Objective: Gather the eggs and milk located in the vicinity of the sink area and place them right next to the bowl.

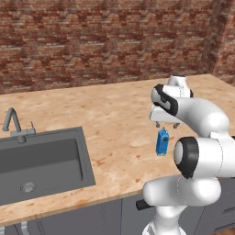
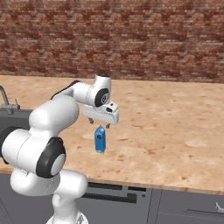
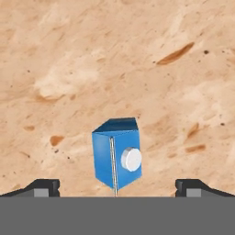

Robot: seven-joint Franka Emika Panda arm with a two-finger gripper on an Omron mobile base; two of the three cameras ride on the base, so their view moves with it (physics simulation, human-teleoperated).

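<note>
We see the milk (image 1: pixel 162 142) standing upright on the bench (image 1: pixel 114 119), well to the right of the sink (image 1: pixel 41 163) and apart from it. It is a small bright blue carton with a peaked top. In the hand view the milk (image 3: pixel 117 153) shows from above: a ridge line runs down its middle, a round white cap sits on the sloped face to one side of that ridge, and a darker blue face lies at the far end. In the right base view the milk (image 2: pixel 100 139) shows a dark mark on its upper front and casts a small shadow on the speckled, tan surface around it.

Our gripper (image 1: pixel 166 124) hangs directly above the carton, pointing down, with a clear gap between the fingertips and the peaked top. The jaws stand wide apart and hold nothing; in the hand view the two dark tips sit at the bottom corners, far to either side of the carton, touching neither face. From the right base view the gripper (image 2: pixel 100 125) is again just over the carton's top.

The sink is a dark grey sunken basin with a round drain, and a thin curved tap (image 1: pixel 13 124) rises at its back rim. A brick wall (image 1: pixel 101 41) runs behind the bench.
</note>
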